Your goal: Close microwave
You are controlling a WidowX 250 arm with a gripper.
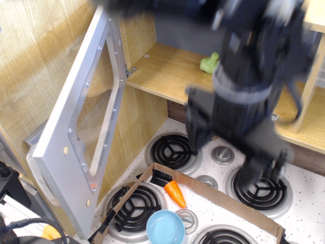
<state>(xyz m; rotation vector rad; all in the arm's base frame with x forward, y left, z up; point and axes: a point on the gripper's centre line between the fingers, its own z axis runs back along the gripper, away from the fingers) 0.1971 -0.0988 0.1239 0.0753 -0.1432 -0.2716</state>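
A toy kitchen is seen from above and slightly to one side. The microwave [167, 71] is a wooden compartment in the upper middle of the frame, and its silver-grey door [81, 127] is swung wide open towards the left, standing at a slant with its clear window facing the camera. The door is hinged at the compartment's front left corner. A small green object [209, 63] is seen on the wooden floor inside, towards the back.

The black robot arm [238, 96] fills the upper right and centre right of the frame and is blurred by motion. The gripper [261, 170] is pointed down over the stove at the lower right, well apart from the door; whether its jaws are released or clenched cannot be told through the blur.

Below, a white speckled stove top [310, 195] with black coil burners is shown. A brown cardboard strip [218, 195] is laid across it, with an orange carrot [175, 193] beside it and a light blue bowl [165, 227] at the bottom centre
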